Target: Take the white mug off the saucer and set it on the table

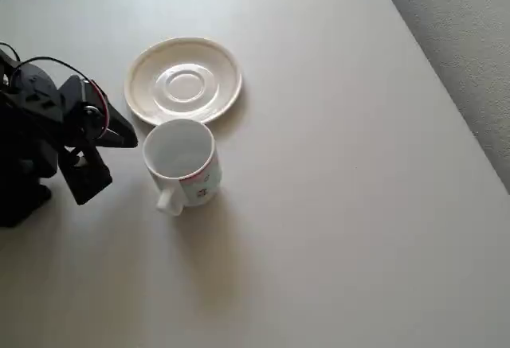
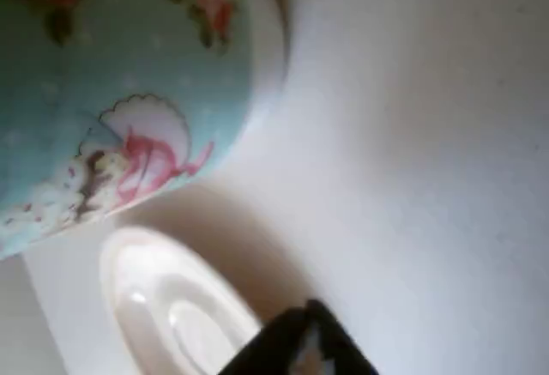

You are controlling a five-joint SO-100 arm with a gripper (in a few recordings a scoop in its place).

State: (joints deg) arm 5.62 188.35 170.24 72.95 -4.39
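The white mug [image 1: 183, 161] stands upright on the table [image 1: 335, 205], just in front of the saucer [image 1: 183, 81] and almost touching its rim; its handle points down-left. The saucer holds nothing. My black gripper [image 1: 119, 157] sits left of the mug, open, with nothing between its fingers. In the wrist view the mug's side [image 2: 120, 92] looms close at top left, showing teal and pink marks. The saucer [image 2: 163, 298] lies below it, and one dark fingertip [image 2: 300, 345] pokes in at the bottom edge.
The table's right edge [image 1: 446, 101] runs diagonally, with grey carpet [image 1: 470, 29] beyond it. The arm's black body [image 1: 32, 141] fills the left side. Bare tabletop spreads to the right of and below the mug.
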